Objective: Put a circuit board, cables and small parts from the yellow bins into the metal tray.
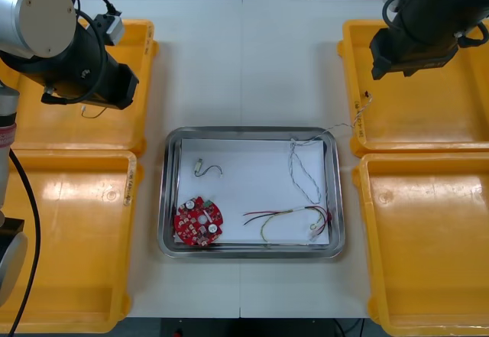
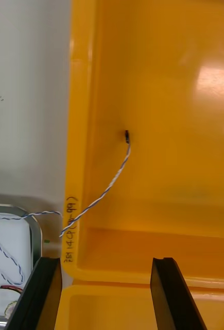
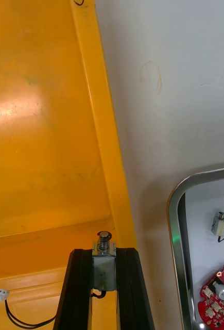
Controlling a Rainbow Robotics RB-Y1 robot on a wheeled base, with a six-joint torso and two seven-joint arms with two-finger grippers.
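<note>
In the left wrist view my left gripper (image 3: 104,270) is shut on a small metal part (image 3: 104,257), held above the rim between the two left yellow bins (image 3: 45,154). My left arm (image 1: 84,73) hangs over the far left bin. The metal tray (image 1: 170,199), white inside, holds a red circuit board (image 1: 199,221), another small metal part (image 1: 200,167), a red and yellow cable (image 1: 286,216) and a blue and white cable (image 1: 304,170). That cable (image 2: 109,188) trails over the far right bin's rim. My right gripper (image 2: 105,289) stands open just short of it, holding nothing.
My right arm (image 1: 419,35) hovers over the far right bin (image 1: 428,115). The near right bin (image 1: 428,238) and near left bin (image 1: 69,238) flank the tray. A white connector with a black cable (image 3: 2,295) hangs from the small metal part in my left gripper.
</note>
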